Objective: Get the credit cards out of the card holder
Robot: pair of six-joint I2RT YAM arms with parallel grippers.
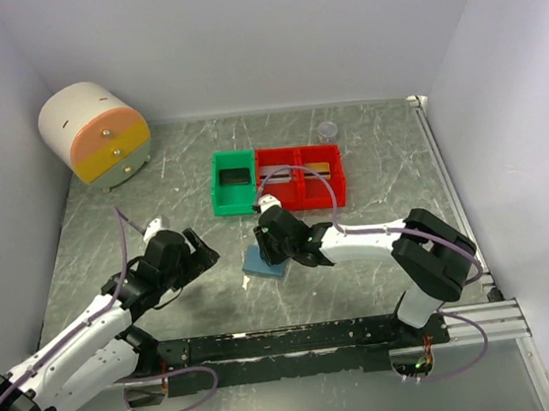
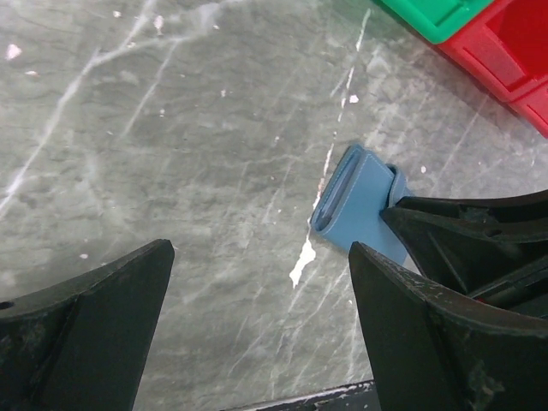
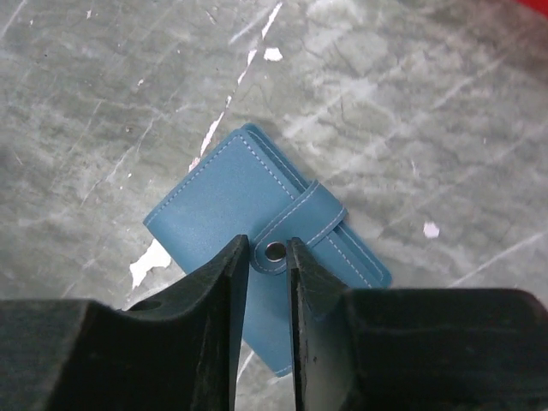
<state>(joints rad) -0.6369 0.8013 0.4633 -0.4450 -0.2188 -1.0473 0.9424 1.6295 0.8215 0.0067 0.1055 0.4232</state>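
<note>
The card holder point(image 1: 259, 264) point(image 2: 358, 204) point(image 3: 218, 201) is a blue wallet lying folded shut on the grey table, its strap snapped over the front. My right gripper point(image 1: 279, 248) point(image 3: 274, 247) is down on it, jaws narrowed to a slit with the fingertips over the strap's rounded snap tab point(image 3: 276, 251). My left gripper point(image 1: 198, 247) point(image 2: 261, 250) hangs open to the holder's left, with only bare table between its fingers. No credit cards show in the closed holder. A dark flat card point(image 1: 235, 178) lies in the green bin; a silvery one point(image 1: 276, 174) and a gold one point(image 1: 318, 168) lie in the red bin.
The green bin point(image 1: 219, 187) and red bin point(image 1: 339, 183) stand side by side just behind the holder. A white drum with orange and yellow drawers point(image 1: 95, 135) sits at the back left. A small clear cup point(image 1: 327, 131) stands behind the bins. White walls enclose the table.
</note>
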